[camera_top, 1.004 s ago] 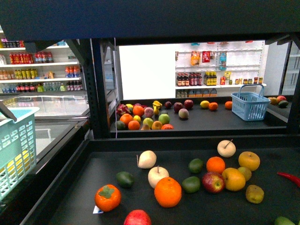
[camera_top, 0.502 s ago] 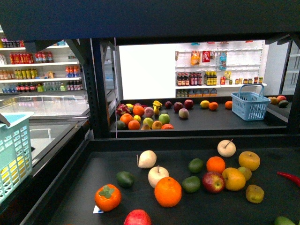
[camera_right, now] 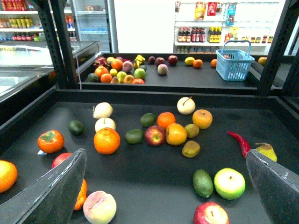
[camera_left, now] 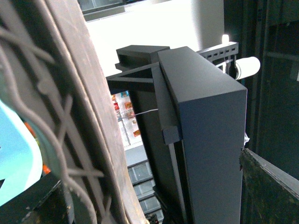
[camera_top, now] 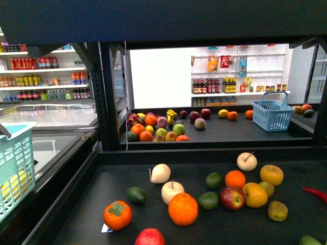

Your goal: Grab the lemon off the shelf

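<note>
Lemon (camera_top: pixel 254 194) is what I am after, and it lies on the near dark tray of the shelf (camera_top: pixel 204 155), toward the right side of the fruit cluster, touching a red apple (camera_top: pixel 232 198) on its left and sitting just in front of a round orange (camera_top: pixel 235 179) and a duller golden apple (camera_top: pixel 271 174) with a dimple. In the right wrist view the lemon (camera_right: pixel 176 134) sits ahead of my right end effector (camera_right: pixel 164 154) and only slightly off its centre line, so I judge the right arm the nearer one: the move is mostly a straight reach forward and down. Its long axis seems to run roughly across my view, though the fruit is close to round and I cannot be sure. The skin looks smooth, glossy and bright yellow with an orange tinge; the tray is flat, matte black metal. My right end effector is spread wide, its two grey fingers (camera_right: pixel 51 191) framing the tray. Of my left end effector I cannot tell the state; that wrist view shows mainly a pale teal basket (camera_left: pixel 14 154) and a black post (camera_left: pixel 201 140).
</note>
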`<state>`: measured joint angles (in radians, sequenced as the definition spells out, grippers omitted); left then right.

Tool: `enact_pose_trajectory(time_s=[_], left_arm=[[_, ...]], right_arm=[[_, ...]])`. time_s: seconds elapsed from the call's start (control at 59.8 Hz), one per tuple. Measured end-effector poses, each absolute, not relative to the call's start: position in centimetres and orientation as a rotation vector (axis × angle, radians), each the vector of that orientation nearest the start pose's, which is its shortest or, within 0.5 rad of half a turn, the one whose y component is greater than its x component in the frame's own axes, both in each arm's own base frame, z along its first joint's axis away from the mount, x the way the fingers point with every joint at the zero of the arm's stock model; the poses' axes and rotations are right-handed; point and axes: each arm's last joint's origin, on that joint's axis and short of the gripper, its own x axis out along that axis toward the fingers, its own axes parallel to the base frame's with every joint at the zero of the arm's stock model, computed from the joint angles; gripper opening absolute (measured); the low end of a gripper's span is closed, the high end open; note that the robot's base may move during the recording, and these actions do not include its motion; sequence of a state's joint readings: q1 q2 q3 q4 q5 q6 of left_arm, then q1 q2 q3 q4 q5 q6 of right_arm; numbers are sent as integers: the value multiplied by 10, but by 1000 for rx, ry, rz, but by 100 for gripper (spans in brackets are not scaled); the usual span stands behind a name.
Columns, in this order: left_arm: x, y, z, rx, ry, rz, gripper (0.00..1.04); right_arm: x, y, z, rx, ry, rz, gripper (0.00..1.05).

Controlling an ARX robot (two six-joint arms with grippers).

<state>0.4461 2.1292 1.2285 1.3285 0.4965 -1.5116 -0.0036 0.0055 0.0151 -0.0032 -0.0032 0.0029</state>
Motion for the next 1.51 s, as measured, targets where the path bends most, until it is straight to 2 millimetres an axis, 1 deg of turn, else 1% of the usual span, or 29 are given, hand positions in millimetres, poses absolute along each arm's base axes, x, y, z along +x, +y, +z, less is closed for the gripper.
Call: enact_pose_trajectory(time_s=[0.184,0.402,0.586,0.653,0.736,0.786,0.803,0.82,0.853,0.904,0.92,0.937,0.954,1.021,1.038,1.054,1.088,1.104,1.121,1.155,1.171,1.205,1.272,1.289,1.305,1.339,1.355,1.389,1.506], left_arm=[[386,180,221,-1274,-224,-278,97],[360,182,231,-1262,-145,-149,97],[347,180,239,-1211,-50,-48,97],[341,176,246,-1176,-12,-15,97],[329,168,263,-1110,22,49,97],[313,156,283,-1011,46,115,97],[306,150,292,-950,56,144,97],[303,148,295,-941,58,154,97],[292,137,306,-864,78,182,97],[272,117,317,-729,100,223,97],[262,106,321,-654,112,224,97],[255,98,323,-621,113,216,97],[244,87,325,-548,124,222,97],[215,57,328,-405,115,210,97],[204,46,329,-344,103,218,97],[196,39,328,-314,100,219,97],[174,19,325,-240,87,210,97],[167,13,323,-217,70,168,94],[157,7,320,-168,37,86,89],[140,1,309,-110,5,9,80],[137,1,306,-100,1,4,78],[126,0,291,-71,-5,-3,71],[108,0,254,-37,21,4,55],[105,0,246,-33,24,2,51],[104,0,243,-31,25,2,50],[101,0,234,-25,22,0,43],[100,0,230,-22,17,2,37],[98,0,225,-19,6,2,26],[98,0,213,-14,4,0,3]], right_arm=[[97,0,168,3,-6,0,102],[97,0,168,3,-6,0,102],[97,0,168,3,-7,0,102],[97,0,168,3,-6,0,102],[97,0,168,3,-6,0,102],[97,0,168,3,-6,0,102],[97,0,168,3,-6,0,102],[97,0,168,3,-6,0,102],[97,0,168,3,-6,0,102],[97,0,168,3,-6,0,102],[97,0,168,3,-6,0,102],[97,0,168,3,-6,0,102],[97,0,168,3,-6,0,102],[97,0,168,3,-6,0,102],[97,0,168,3,-6,0,102],[97,0,168,3,-6,0,102],[97,0,168,3,-7,0,102],[97,0,168,3,-6,0,102],[97,0,168,3,-6,0,102],[97,0,168,3,-6,1,102],[97,0,168,3,-6,0,102],[97,0,168,3,-6,0,102],[97,0,168,3,-6,-1,102],[97,0,168,3,-6,-1,102],[97,0,168,3,-6,-1,102],[97,0,168,3,-6,-1,102],[97,0,168,3,-6,0,102],[97,0,168,3,-6,0,102],[97,0,168,3,-6,-1,102]])
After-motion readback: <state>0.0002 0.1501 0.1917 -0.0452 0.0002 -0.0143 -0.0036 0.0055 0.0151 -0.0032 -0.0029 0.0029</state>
